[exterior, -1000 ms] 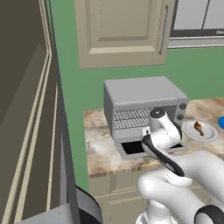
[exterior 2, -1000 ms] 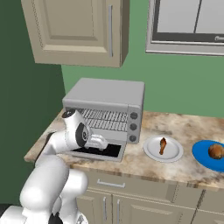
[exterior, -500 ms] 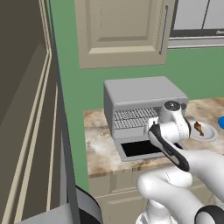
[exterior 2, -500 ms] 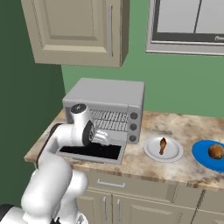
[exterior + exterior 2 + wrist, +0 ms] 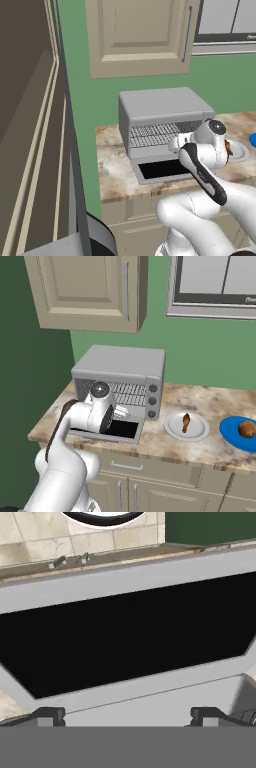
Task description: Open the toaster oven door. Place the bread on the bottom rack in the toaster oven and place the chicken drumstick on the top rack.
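Left base view: the toaster oven (image 5: 162, 112) sits at frame centre on the counter (image 5: 112, 162), its door (image 5: 162, 170) folded down flat in front; the arm's wrist covers the oven's lower right.

Right base view: the chicken drumstick (image 5: 186, 422) lies on a white plate (image 5: 175, 431) right of centre, the bread (image 5: 245, 429) on a blue plate (image 5: 231, 438) at the right edge, both well apart from the hand at centre left over the toaster oven door.

Hand view: the gripper (image 5: 127, 716) hangs spread wide and empty, its fingertips (image 5: 50, 714) at the bottom edge just above the door's black glass.
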### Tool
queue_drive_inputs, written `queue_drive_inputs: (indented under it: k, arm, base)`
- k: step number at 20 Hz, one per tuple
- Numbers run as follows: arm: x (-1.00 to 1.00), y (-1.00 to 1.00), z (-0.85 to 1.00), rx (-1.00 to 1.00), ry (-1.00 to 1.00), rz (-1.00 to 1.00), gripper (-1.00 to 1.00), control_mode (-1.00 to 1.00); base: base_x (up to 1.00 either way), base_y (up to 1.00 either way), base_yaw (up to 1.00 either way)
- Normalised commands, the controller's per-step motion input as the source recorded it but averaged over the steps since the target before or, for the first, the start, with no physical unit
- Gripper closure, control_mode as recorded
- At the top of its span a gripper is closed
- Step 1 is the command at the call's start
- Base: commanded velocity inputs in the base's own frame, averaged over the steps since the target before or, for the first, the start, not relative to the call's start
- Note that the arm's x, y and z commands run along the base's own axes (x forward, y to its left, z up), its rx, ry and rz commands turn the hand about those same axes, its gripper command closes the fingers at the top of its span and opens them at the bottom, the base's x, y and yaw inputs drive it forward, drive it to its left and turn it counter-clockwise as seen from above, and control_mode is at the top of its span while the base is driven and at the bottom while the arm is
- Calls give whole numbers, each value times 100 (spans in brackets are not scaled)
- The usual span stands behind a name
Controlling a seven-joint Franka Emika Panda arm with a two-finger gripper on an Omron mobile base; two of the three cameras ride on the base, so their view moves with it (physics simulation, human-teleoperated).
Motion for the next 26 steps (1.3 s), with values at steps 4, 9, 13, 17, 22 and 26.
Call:
queue_drive_inputs:
  k: [4,9,13,17,22,26]
  arm:
    - [45,14,26,15,-45,21,-100,-100]
    - [35,35,9,4,-39,20,-100,-100]
    - [26,50,11,-1,-26,17,-100,-100]
    - [9,37,-8,-5,-27,3,-100,-100]
    - [8,17,-24,-3,-17,0,-100,-100]
    - [32,31,-52,-2,-2,1,-100,-100]
  base:
    - [0,0,0]
    - [0,0,0]
    - [0,0,0]
    - [0,0,0]
    - [0,0,0]
    - [0,0,0]
